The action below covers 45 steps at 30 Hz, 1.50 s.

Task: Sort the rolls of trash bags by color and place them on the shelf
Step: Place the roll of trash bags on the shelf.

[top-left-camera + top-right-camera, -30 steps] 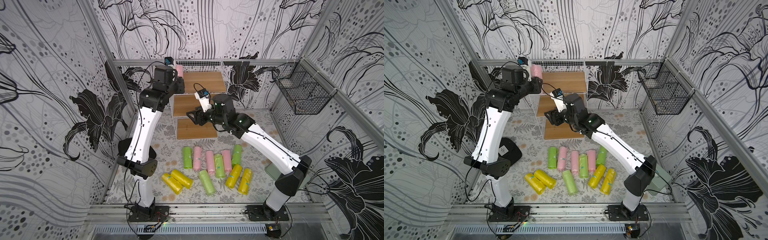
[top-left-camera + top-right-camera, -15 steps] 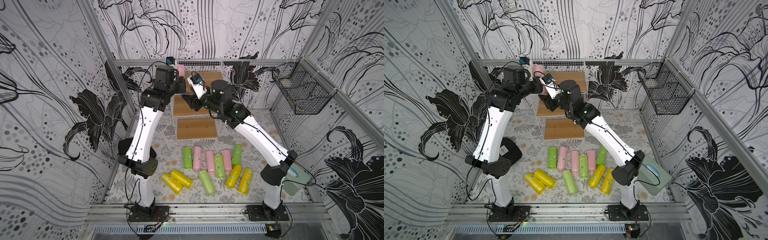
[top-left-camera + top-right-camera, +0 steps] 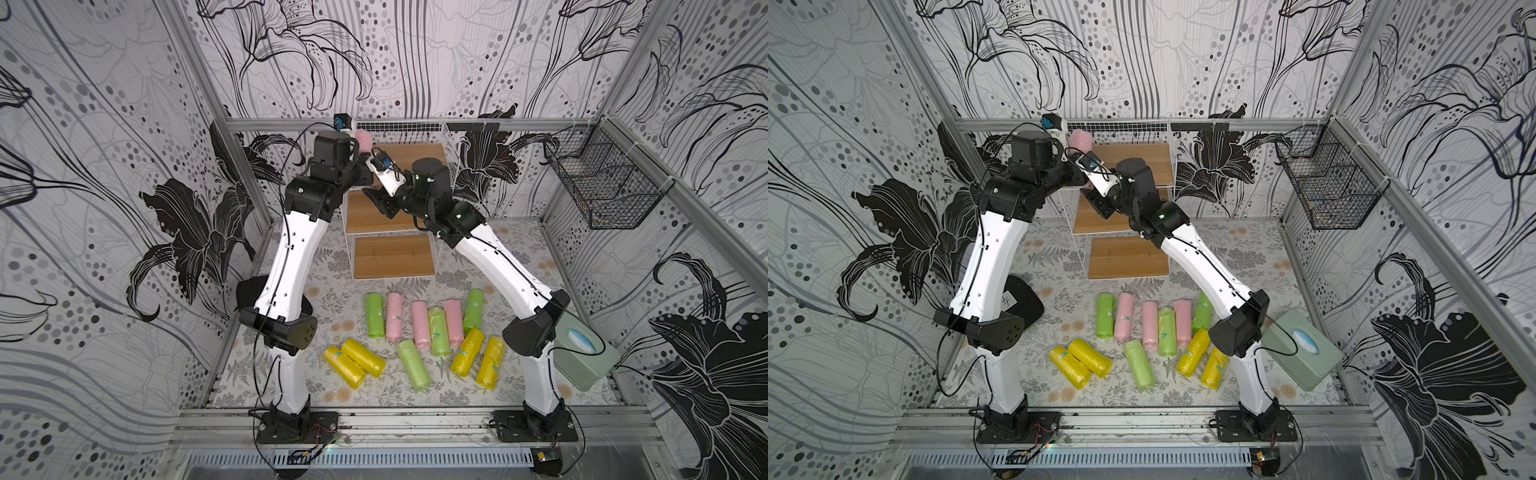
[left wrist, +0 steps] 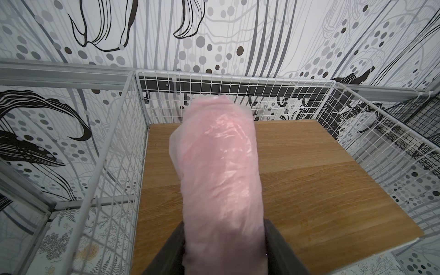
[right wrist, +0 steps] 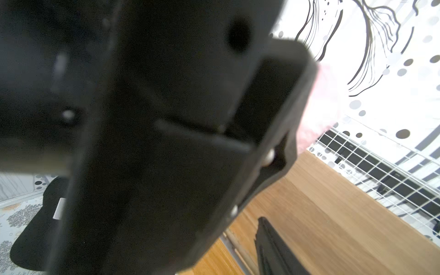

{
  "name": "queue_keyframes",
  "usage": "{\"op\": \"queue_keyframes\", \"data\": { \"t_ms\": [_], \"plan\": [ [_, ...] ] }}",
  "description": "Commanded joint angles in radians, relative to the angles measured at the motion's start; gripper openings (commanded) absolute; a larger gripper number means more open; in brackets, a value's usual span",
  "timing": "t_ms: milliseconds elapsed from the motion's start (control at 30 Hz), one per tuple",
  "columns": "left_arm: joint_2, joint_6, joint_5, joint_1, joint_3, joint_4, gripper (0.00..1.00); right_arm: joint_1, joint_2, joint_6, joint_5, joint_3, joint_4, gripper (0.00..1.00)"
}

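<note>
– Pink roll [image 4: 219,166]: where have you got it?
– You have it in the left gripper [image 4: 225,240]. The dark fingers [image 4: 175,247] are clamped on its near end, one on each side. It hangs over the left side of the top board [image 4: 321,178] of the shelf [image 3: 449,137]; I cannot tell whether it touches the wood.
– And your right gripper [image 3: 376,202]?
– It sits just beside the left arm's wrist, at the shelf's front left corner. Black arm housing blocks most of your right wrist view, so I cannot tell whether those fingers are apart or together.
– What lies on the floral mat [image 3: 519,249]?
– Eleven rolls, none of them held. At the left, two yellow rolls [image 3: 353,362] touch side by side. Next comes a row of six [image 3: 420,324], green, pink, pink, green, pink, green, with a loose green roll [image 3: 413,365] in front of it. Right of that lies a second yellow pair [image 3: 467,352], near the right arm's elbow.
– Anything further right?
– A pale green box [image 3: 582,357] at the mat's right edge, and a black wire basket [image 3: 602,178] on the right wall.
</note>
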Motion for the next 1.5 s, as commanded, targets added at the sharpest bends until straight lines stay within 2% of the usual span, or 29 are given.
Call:
{"op": "queue_keyframes", "data": {
  "t_ms": [0,400,633,967,1067,1167,1300,1467],
  "plan": [
    [0.014,0.003,-0.003,0.007,0.014,0.062,0.52,-0.006,0.033,0.005,0.002,0.058,0.019,0.54],
    [0.005,-0.015,-0.016,0.007,0.009,0.091,0.54,-0.032,0.106,0.039,-0.004,0.164,-0.007,0.52],
    [-0.038,-0.053,0.012,0.007,-0.021,0.141,0.58,-0.048,0.134,0.057,-0.079,0.198,-0.015,0.51],
    [-0.125,-0.097,0.046,0.006,-0.091,0.162,0.61,-0.058,0.173,0.103,-0.120,0.256,-0.029,0.51],
    [-0.142,-0.101,0.046,0.006,-0.098,0.156,0.62,-0.058,0.166,0.118,-0.133,0.258,-0.033,0.53],
    [-0.175,-0.116,0.046,0.007,-0.124,0.136,0.64,-0.057,0.140,0.121,-0.136,0.253,-0.067,0.60],
    [-0.303,-0.154,0.056,0.006,-0.311,0.171,0.65,-0.056,0.053,0.130,-0.140,0.196,-0.115,0.69],
    [-0.528,-0.209,0.070,0.007,-0.644,0.268,0.65,-0.056,-0.125,0.145,-0.087,0.010,-0.165,0.70]
  ]
}}
